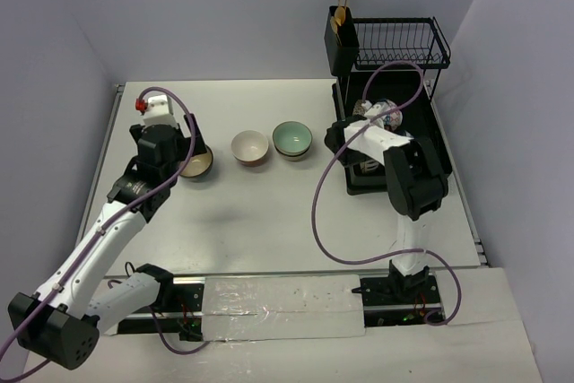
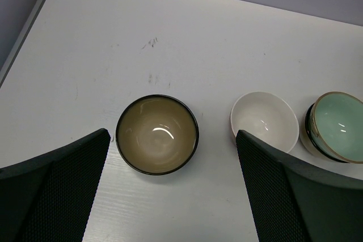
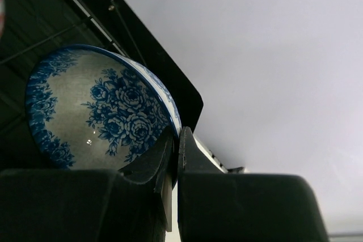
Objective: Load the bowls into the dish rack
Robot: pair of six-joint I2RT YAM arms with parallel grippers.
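R gripper (image 3: 176, 143) pinches the rim of the blue patterned bowl (image 3: 96, 111), jaws nearly together w/ the rim between them. Bowl is tilted on edge over the lower tray of the dish rack (image 1: 401, 44). L gripper (image 2: 173, 145) is spread wide above the tan bowl (image 2: 157, 134), which is farthest from the rack and sits between the fingers w/o touching. White bowl (image 2: 265, 121) is next toward the rack. Mint bowl (image 2: 338, 126), nested on another bowl, is nearest the rack. Open tabletop (image 1: 269, 221) on the bowls' near side.
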